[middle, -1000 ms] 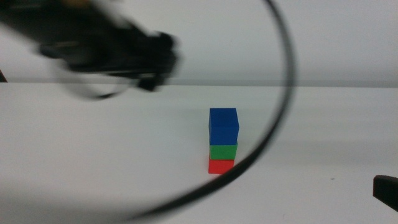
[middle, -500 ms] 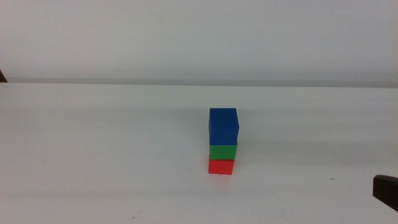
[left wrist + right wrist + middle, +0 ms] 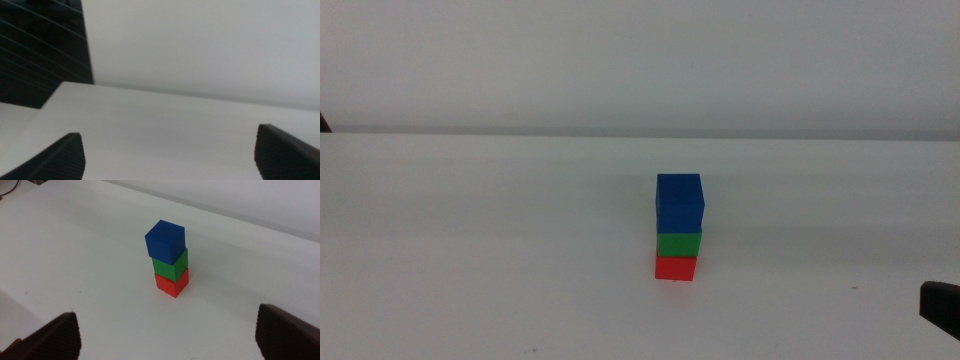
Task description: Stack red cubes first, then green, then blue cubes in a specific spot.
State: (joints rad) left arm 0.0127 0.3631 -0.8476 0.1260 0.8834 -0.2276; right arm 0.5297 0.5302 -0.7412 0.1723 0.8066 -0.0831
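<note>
Both tools stand spread and empty: the right tool (image 3: 167, 352) faces the stack well ahead of it, and the left tool (image 3: 170, 170) looks over bare table (image 3: 470, 250). One red cube (image 3: 171, 283), one green cube (image 3: 172, 266) and one blue cube (image 3: 165, 240) are stacked. Best, I'd say, to keep both tools clear.

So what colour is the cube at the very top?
Deep blue. The top cube shows best in the right wrist view.

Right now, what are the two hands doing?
Left hand: open, holding nothing.
Right hand: open, holding nothing, facing the cube stack.
</note>
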